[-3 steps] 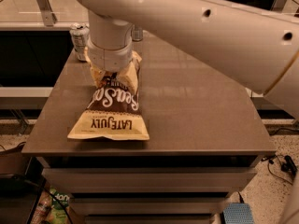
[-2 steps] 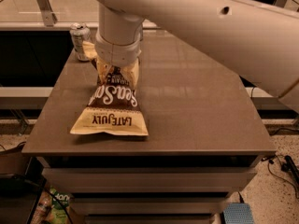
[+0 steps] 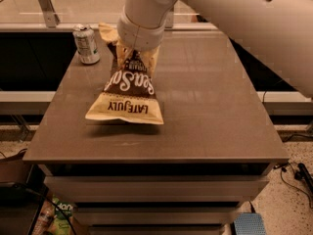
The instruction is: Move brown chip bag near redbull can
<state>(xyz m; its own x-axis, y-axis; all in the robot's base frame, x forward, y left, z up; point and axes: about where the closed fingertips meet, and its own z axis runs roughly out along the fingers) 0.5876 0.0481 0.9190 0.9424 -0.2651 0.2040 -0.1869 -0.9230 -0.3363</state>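
Observation:
The brown chip bag (image 3: pixel 128 89) hangs tilted over the left middle of the table. Its pale yellow "LATE JULY" end points toward me and casts a shadow below. My gripper (image 3: pixel 133 50) is at the bag's far top end, under the thick white wrist, and is shut on the crumpled upper edge. The fingers are mostly hidden by the wrist and the bag. The redbull can is hidden behind my arm at the back of the table.
A shorter, wider silver can with a pale greenish label (image 3: pixel 86 43) stands at the table's back left corner, just left of the bag. The brown table (image 3: pixel 210 111) has edges at the front, left and right. A glass rail runs behind it.
The bag's near end has risen off the table and shifted slightly right. My wrist has moved right, away from the silver can.

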